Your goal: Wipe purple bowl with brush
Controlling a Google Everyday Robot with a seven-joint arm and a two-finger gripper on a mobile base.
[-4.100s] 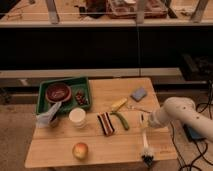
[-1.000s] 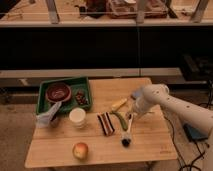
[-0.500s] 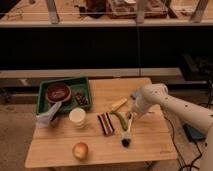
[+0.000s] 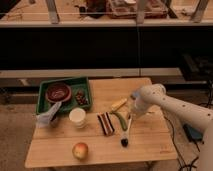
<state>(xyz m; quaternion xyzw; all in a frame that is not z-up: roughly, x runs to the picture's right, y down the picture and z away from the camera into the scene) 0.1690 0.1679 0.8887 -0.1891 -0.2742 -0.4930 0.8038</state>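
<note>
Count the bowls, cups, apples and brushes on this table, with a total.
Bowls: 1, purple bowl in green tray.
Cups: 1, white cup.
Apples: 1, apple.
Brushes: 1, brush, handle in the shut gripper right of centre.
Total: 4.

The wooden bench (image 4: 150, 146) carries a green tray (image 4: 64, 80) at its back left, with a crumpled white cloth (image 4: 49, 116) at the tray's front corner. Mid-bench stand a white cup (image 4: 77, 117), a dark striped block (image 4: 105, 123), a curved green vegetable (image 4: 120, 120) and a yellow piece (image 4: 119, 104). An apple (image 4: 80, 150) sits near the front. Just right of the vegetable is the brush (image 4: 126, 132), dark head frontward. The gripper (image 4: 131, 114) is at the upper end of its handle, jaws closed on it.
</note>
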